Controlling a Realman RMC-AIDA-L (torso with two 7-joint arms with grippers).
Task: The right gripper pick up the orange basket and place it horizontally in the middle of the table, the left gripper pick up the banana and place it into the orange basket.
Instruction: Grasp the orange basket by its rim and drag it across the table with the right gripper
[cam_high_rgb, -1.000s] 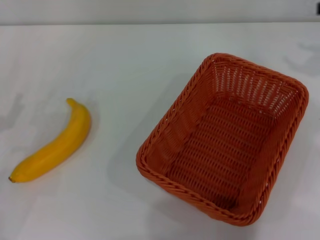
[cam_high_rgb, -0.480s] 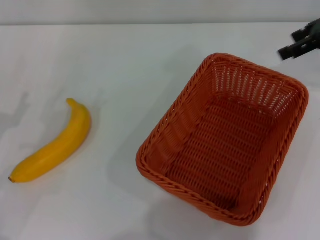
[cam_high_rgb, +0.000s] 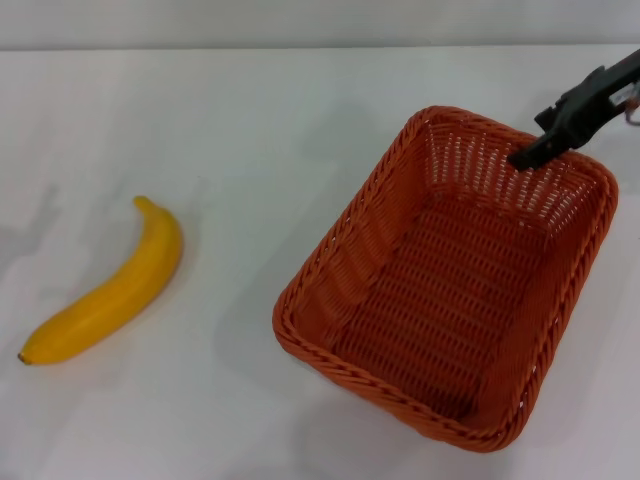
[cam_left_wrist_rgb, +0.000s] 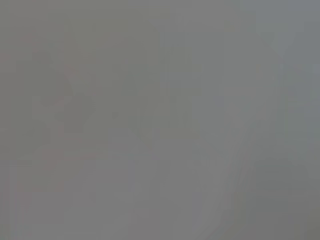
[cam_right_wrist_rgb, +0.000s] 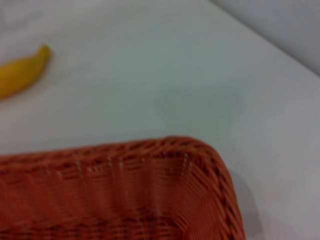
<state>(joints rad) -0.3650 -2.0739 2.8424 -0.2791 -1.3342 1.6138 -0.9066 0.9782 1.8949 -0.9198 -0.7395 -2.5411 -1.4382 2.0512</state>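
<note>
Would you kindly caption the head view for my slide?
Right hand above the orange basket's far rim; banana lies apart on the table.

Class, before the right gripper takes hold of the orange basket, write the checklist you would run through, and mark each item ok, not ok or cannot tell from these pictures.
1. Black right gripper is over the far rim of the rectangular orange woven basket: ok.
2. Fingers astride the rim: cannot tell.
3. Basket holds nothing: ok.
4. Curved yellow banana lies apart from the basket, on the white table: ok.
5. Left gripper is out of the way: not seen in any view, cannot tell.
</note>
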